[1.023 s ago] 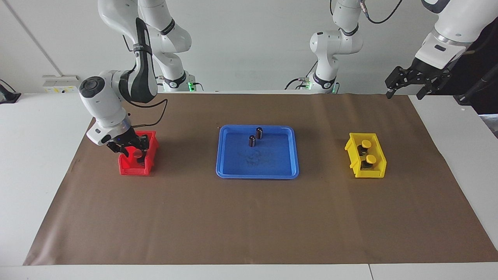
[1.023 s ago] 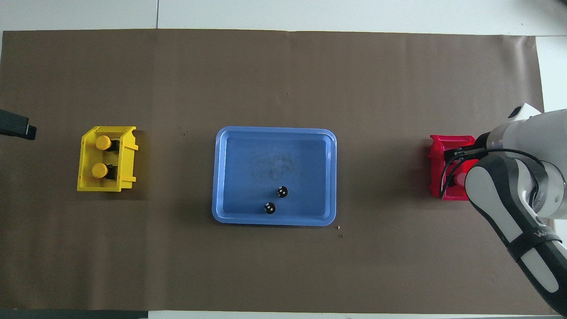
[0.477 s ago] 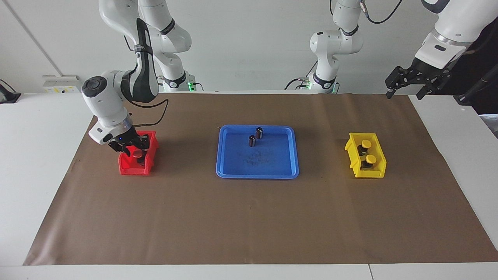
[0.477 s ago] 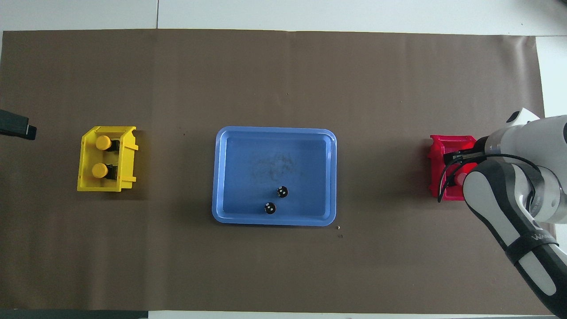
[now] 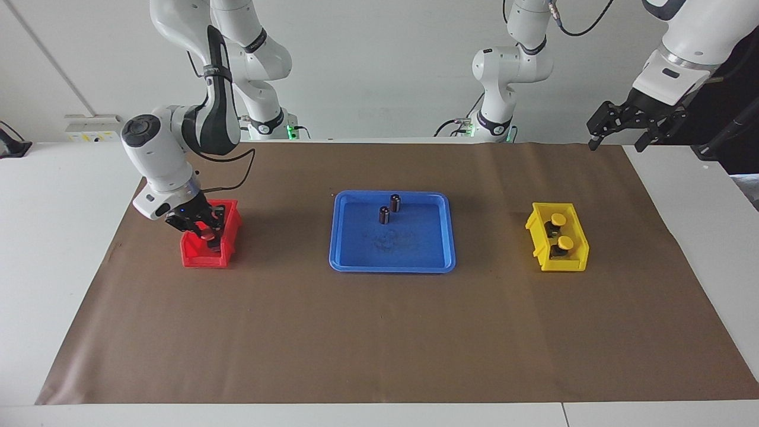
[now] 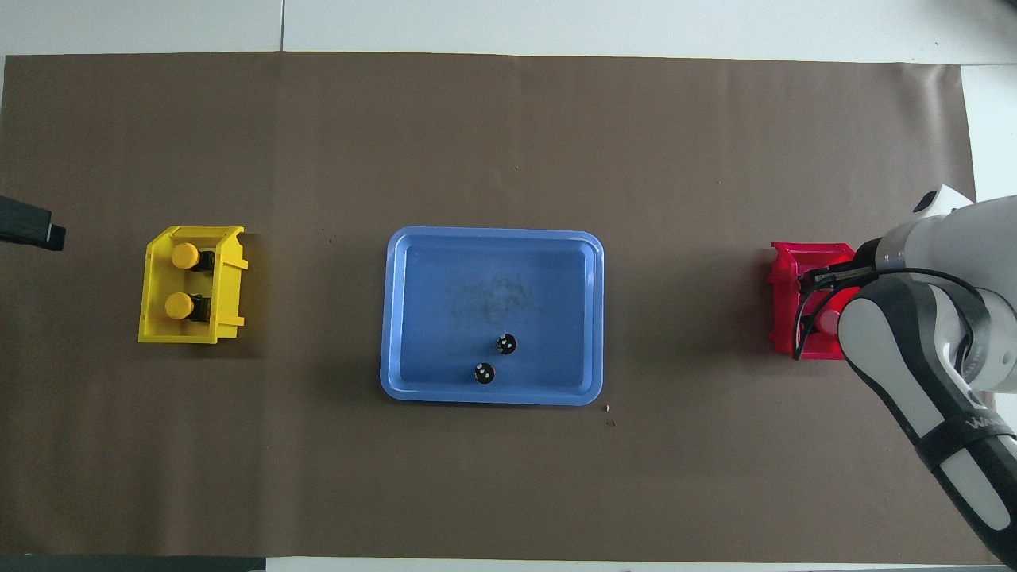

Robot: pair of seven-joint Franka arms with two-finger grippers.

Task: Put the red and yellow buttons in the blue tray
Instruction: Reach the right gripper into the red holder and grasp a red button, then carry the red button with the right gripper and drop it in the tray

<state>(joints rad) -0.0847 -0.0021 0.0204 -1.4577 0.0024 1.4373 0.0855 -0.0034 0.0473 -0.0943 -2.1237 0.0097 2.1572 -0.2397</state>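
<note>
My right gripper (image 5: 204, 232) is down in the small red bin (image 5: 198, 258) at the right arm's end of the table. It is shut on a red button (image 5: 207, 235), whose cap is hidden in the overhead view (image 6: 830, 320). The other red button shows beside the arm there. Two yellow buttons (image 5: 557, 220) (image 5: 565, 242) sit in the yellow bin (image 5: 578, 262) at the left arm's end. The blue tray (image 5: 391, 268) lies in the middle between the bins. My left gripper (image 5: 618, 141) is open and empty, and the left arm waits high over the table edge at its own end.
Two small dark capless cylinders (image 5: 395, 203) (image 5: 384, 214) stand in the blue tray near its edge nearest the robots. A brown mat (image 5: 379, 332) covers the table.
My right gripper has closed its fingers around the red button in the red bin. The left arm has not moved.
</note>
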